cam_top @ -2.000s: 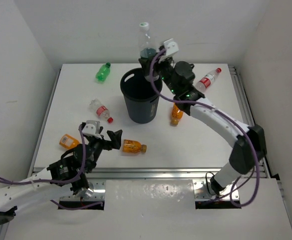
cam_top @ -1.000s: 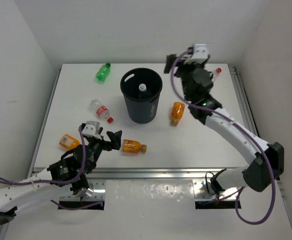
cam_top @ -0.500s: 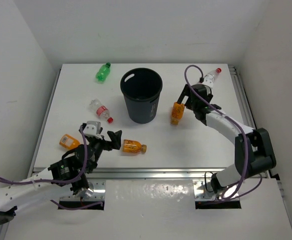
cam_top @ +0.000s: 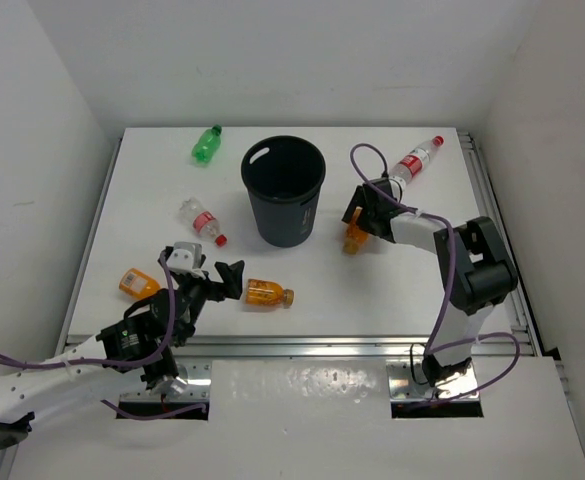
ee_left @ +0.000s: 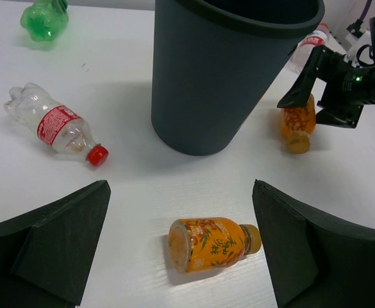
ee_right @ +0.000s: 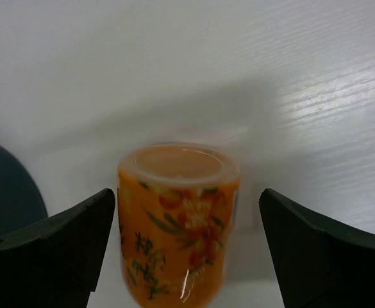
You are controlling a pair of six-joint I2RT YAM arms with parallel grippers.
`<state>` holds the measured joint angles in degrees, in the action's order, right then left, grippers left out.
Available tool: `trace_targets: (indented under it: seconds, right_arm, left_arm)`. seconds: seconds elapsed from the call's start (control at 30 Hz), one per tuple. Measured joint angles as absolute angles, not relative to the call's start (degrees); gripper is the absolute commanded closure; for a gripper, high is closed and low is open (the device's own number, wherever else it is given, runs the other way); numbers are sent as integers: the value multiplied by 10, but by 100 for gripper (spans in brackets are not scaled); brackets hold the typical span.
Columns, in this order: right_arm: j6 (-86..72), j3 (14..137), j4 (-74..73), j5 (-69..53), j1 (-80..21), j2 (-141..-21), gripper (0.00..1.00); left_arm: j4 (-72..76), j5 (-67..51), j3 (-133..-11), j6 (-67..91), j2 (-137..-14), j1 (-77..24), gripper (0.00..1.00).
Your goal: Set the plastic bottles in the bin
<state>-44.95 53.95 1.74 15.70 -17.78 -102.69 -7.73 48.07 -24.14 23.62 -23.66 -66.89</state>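
The black bin [cam_top: 284,215] stands upright at the table's middle back. Just right of it lies an orange bottle [cam_top: 353,238], base towards the right wrist camera. My right gripper [cam_top: 362,218] is open with a finger on each side of the bottle [ee_right: 177,224] and a gap on both sides. My left gripper [cam_top: 224,283] hangs open above and left of a second orange bottle [ee_left: 213,244] lying on its side. A third orange bottle [cam_top: 137,282] lies at the left. Also lying down are a green bottle [cam_top: 206,145] and two clear red-labelled bottles [cam_top: 202,220] [cam_top: 417,157].
White walls close in the table on the left, back and right. A metal rail [cam_top: 302,345] runs along the near edge. The right arm's purple cable [cam_top: 372,160] loops above the table near the far-right clear bottle.
The right gripper let a clear bottle fall into the bin, then swung right and came down around the orange bottle beside the bin. The left arm has not moved.
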Motion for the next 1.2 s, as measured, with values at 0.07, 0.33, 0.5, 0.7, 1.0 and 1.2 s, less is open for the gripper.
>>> trace_targets:
  seconds: [0.07, 0.33, 0.5, 0.7, 1.0, 1.2]
  right_arm:
    - [-450, 544, 20, 154, -178, -1039, 26]
    - [-440, 550, 23, 151, -178, -1043, 60]
    - [-418, 551, 1, 169, -184, -963, 59]
    - [-348, 651, -14, 244, -248, -837, 58]
    - [-184, 760, 154, 313, -381, -830, 56]
    - [-78, 760, 271, 350, -424, -942, 47]
  left_arm:
    - [-77, 481, -241, 236, -237, -669, 0]
    - [-77, 481, -241, 236, -237, -669, 0]
    - [-77, 481, -241, 236, -237, -669, 0]
    - [-77, 484, -241, 236, -237, -669, 0]
    - [-75, 483, -241, 236, -237, -669, 0]
    - [-63, 472, -228, 236, -244, -669, 0]
